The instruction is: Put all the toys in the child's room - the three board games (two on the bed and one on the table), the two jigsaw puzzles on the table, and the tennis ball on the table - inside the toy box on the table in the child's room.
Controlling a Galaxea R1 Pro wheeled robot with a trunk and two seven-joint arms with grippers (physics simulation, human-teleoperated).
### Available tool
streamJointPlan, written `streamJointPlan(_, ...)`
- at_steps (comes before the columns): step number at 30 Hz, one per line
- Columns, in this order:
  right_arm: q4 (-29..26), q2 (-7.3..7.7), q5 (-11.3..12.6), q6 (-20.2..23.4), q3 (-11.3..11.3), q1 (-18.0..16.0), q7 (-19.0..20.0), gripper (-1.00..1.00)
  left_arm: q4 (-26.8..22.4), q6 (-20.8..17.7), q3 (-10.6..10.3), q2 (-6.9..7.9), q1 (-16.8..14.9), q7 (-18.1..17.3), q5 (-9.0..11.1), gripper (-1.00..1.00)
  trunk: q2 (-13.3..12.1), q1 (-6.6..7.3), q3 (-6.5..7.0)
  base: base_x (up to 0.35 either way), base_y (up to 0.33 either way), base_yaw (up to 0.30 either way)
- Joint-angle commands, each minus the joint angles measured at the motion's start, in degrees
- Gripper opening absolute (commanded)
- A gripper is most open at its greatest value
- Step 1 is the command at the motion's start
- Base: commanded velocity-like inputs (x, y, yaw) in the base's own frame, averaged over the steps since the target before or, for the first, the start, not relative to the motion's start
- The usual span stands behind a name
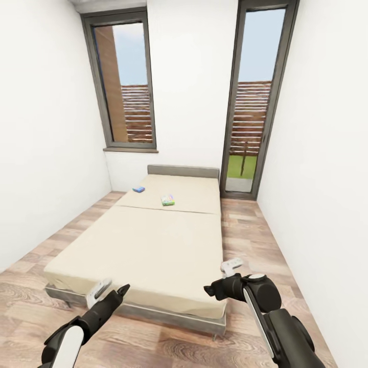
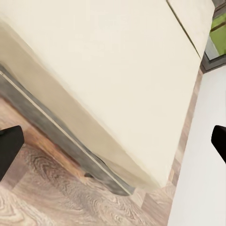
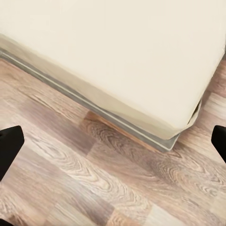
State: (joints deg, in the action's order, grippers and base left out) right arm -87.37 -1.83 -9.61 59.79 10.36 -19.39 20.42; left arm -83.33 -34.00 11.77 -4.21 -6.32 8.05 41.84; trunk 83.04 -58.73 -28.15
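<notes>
Here, both arms low at bed (image 1: 153,245) foot; left gripper (image 1: 110,292) and right gripper (image 1: 221,278) wide, empty.

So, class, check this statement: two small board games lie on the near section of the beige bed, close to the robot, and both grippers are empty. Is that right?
One detail is wrong. The head view shows the blue board game and the green-edged board game on the far section of the bed, near the headboard. The left gripper and right gripper are indeed empty.
</notes>
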Motion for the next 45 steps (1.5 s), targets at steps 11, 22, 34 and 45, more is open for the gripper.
streamJointPlan(11,-0.08,0.06,-0.59,0.21,0.01,-0.04,0.50,1.00,-0.01,-0.34,0.09,-0.01,0.27,0.39,0.54,1.00,0.04,0.00,0.35,0.000,0.000,0.267)
streamJointPlan(22,-0.08,0.17,-0.59,0.21,0.01,-0.04,0.58,1.00,0.02,-0.30,0.05,-0.01,0.33,0.42,0.52,1.00,0.04,0.00,0.59,0.013,-0.052,0.269)
streamJointPlan(34,0.09,2.05,-0.36,-2.40,-0.20,0.15,0.52,1.00,0.12,-0.28,0.04,-0.08,0.34,0.33,-3.48,1.00,0.04,0.00,0.61,0.108,-0.227,0.071)
streamJointPlan(45,-0.49,2.35,-0.23,-2.94,-0.32,0.16,0.40,1.00,0.39,-0.32,0.45,-0.12,0.34,0.36,-3.66,1.00,0.04,0.00,0.61,0.085,-0.126,0.005)
